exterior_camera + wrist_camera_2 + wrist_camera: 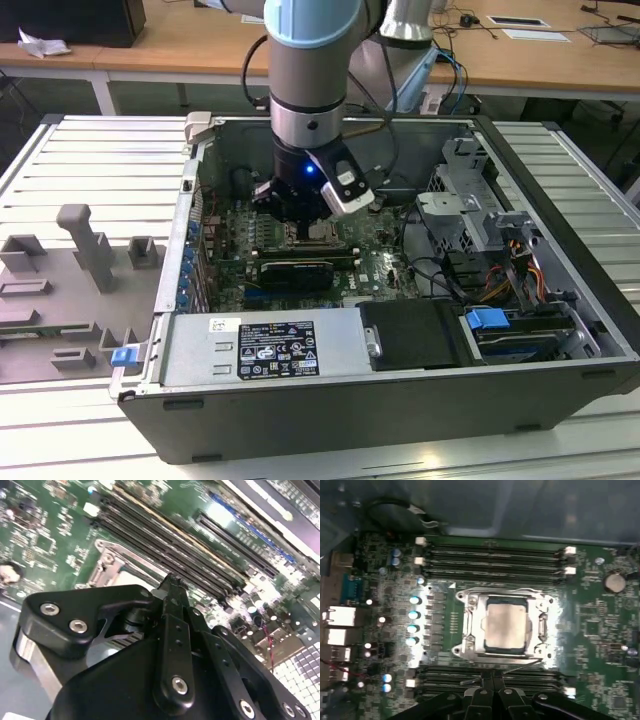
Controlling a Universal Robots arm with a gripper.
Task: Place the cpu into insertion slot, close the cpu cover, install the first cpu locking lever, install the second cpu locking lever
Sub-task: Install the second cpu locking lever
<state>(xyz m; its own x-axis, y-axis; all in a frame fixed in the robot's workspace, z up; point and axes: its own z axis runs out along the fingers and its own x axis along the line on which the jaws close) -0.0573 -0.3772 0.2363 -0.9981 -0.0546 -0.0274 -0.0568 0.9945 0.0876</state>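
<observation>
**Gripper poised over the seated cpu**

In the first wrist view, the cpu [506, 626] lies flat in the insertion slot [504, 650], its pale metal top showing through the square window of the cpu cover [503, 600], which lies down around it. Relative to that socket, banks of long black memory slots [492, 560] run along two opposite sides, and a round coin battery [614, 582] sits well apart on the green motherboard [600, 630].

The gripper [491, 679] hangs just beside the socket frame, over the nearer memory bank. Its fingers [484, 680] look pressed together, nothing pinched between them, and contact with the board cannot be told. In the exterior view, the gripper [303, 222] reaches down inside the open computer case [560, 200], directly above the socket.
</observation>
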